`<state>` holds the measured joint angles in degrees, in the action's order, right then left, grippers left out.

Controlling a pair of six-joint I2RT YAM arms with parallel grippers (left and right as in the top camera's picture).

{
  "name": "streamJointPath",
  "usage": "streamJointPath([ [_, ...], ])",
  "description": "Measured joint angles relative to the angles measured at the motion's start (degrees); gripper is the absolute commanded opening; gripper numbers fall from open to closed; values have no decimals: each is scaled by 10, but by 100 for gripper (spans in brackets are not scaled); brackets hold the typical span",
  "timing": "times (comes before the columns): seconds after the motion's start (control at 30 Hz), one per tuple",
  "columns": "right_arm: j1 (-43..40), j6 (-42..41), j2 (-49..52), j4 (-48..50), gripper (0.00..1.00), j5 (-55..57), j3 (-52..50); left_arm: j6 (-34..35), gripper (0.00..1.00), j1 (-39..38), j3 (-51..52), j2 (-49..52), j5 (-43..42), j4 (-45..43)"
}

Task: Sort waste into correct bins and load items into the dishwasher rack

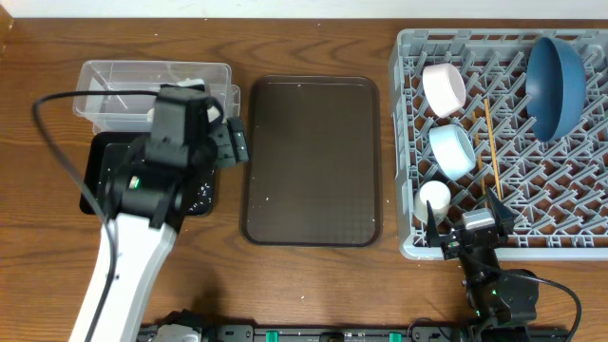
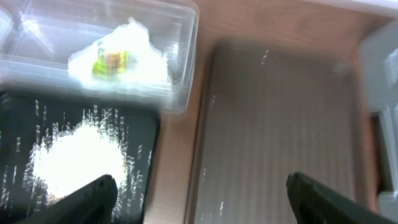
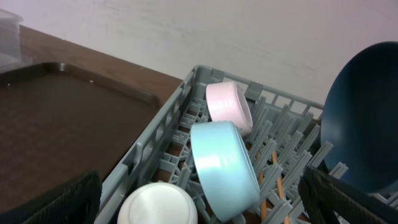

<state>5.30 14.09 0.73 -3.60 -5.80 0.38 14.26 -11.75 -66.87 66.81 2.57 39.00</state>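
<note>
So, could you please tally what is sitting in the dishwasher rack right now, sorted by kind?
Bowls: 3 (dark blue bowl, pale pink bowl, light blue bowl)
Cups: 1 (small white cup)
Chopstick pairs: 1 (wooden chopsticks)
Total: 5 in the dishwasher rack

No readable text or labels anywhere

Ahead of the left jaws, whitish rice-like food scraps (image 2: 74, 155) blur into streaks. Between the right jaws, a small white cup (image 3: 158, 204) is cropped below.
</note>
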Motion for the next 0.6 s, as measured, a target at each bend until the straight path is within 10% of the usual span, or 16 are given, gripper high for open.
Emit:
streamJointPath([
  [0.6, 0, 0, 0, 0, 99, 0, 0, -127, 90, 121, 479, -487, -97, -324],
])
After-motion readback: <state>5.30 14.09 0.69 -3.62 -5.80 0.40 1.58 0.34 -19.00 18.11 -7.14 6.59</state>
